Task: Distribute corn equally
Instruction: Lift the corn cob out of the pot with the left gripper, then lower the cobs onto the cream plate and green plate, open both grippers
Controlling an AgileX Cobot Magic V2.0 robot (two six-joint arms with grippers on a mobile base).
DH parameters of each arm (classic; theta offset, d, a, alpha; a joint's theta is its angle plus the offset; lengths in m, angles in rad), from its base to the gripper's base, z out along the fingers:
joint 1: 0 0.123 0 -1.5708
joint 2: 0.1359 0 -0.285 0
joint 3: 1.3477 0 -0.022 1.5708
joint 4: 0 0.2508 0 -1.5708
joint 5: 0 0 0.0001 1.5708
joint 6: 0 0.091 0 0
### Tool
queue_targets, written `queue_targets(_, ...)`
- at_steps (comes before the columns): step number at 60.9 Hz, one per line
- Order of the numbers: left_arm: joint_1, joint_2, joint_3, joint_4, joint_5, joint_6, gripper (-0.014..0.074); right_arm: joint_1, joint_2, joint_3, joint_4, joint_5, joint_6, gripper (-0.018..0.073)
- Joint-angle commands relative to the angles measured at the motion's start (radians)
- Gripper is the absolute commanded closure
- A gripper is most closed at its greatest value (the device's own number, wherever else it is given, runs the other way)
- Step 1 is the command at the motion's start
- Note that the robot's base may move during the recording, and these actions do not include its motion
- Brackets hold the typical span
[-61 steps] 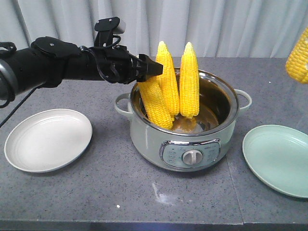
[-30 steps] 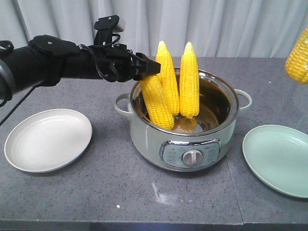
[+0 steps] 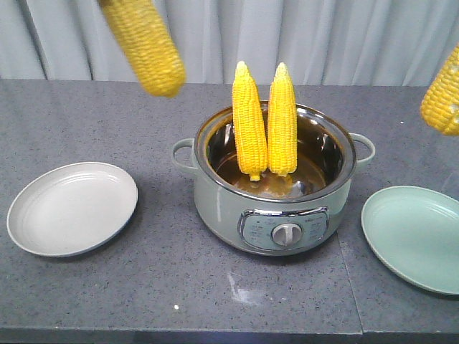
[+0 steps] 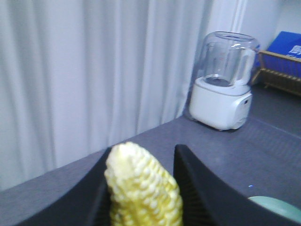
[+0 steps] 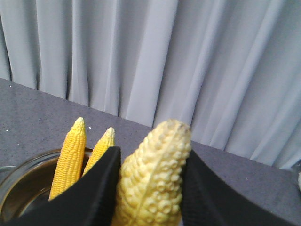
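Exterior front-facing: four corn cobs, two in pot, two plates.

Two yellow cobs stand in the pot (tips up); a blurred cob and a right-edge cob hang aloft
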Motion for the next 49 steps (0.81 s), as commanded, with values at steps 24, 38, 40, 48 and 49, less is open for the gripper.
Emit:
queue_targets(24, 0.117, 0.006, -0.030, 0.948, 0.378, -0.667, 0.0603, -0.006, 0.287, -0.028, -0.388, 0.109, 0.293, 0.0564)
queue_targets(38, 0.117, 0.101, -0.030, 0.948, 0.389, -0.667, 0.0603, -0.006, 0.490, -0.028, -0.410, 0.188, 0.316, 0.0564)
queue_targets(40, 0.117, 0.110, -0.030, 0.948, 0.388, -0.667, 0.0603, -0.006, 0.505, -0.028, -0.412, 0.196, 0.316, 0.0564)
queue_targets(48, 0.117, 0.144, -0.030, 0.948, 0.381, -0.664, 0.0603, -0.006, 0.561, -0.028, -0.414, 0.247, 0.316, 0.0564)
queue_targets(49, 0.117, 0.150, -0.030, 0.948, 0.381, -0.664, 0.0603, -0.006, 0.569, -0.028, -0.414, 0.252, 0.316, 0.0564)
